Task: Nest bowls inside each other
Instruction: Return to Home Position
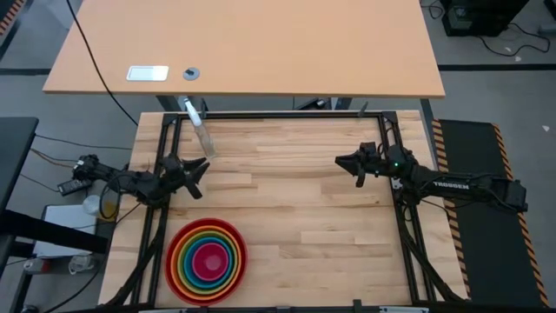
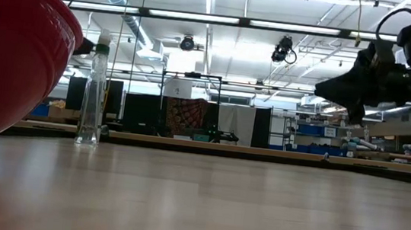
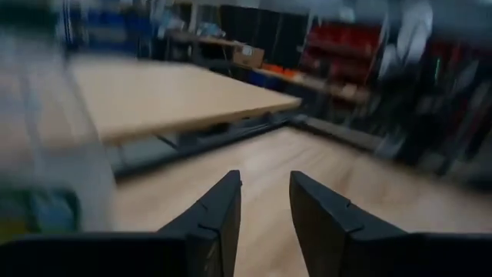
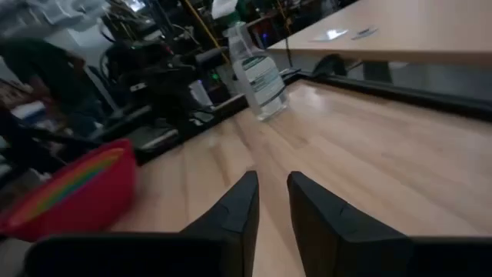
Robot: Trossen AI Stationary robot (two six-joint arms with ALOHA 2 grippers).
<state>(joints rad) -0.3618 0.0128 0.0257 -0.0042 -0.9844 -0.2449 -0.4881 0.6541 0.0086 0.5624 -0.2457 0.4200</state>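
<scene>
Several rainbow-coloured bowls (image 1: 207, 261) sit nested one inside another, the red one outermost. The stack stands on the wooden table near its front left corner. It shows as a red wall (image 2: 5, 56) in the low view and as a red bowl (image 4: 73, 192) in the right wrist view. My left gripper (image 1: 193, 176) hovers at the table's left side, beyond the bowls, open and empty (image 3: 265, 181). My right gripper (image 1: 347, 163) hovers at the right side, pointing level toward the left, its fingers a little apart with nothing between them (image 4: 273, 181).
A clear spray bottle (image 1: 198, 126) stands upright near the table's far left corner (image 2: 93, 92). A black frame (image 1: 287, 115) runs round the table's edge. A second tan table (image 1: 243, 48) stands beyond the far edge. Bare wood lies between the two grippers.
</scene>
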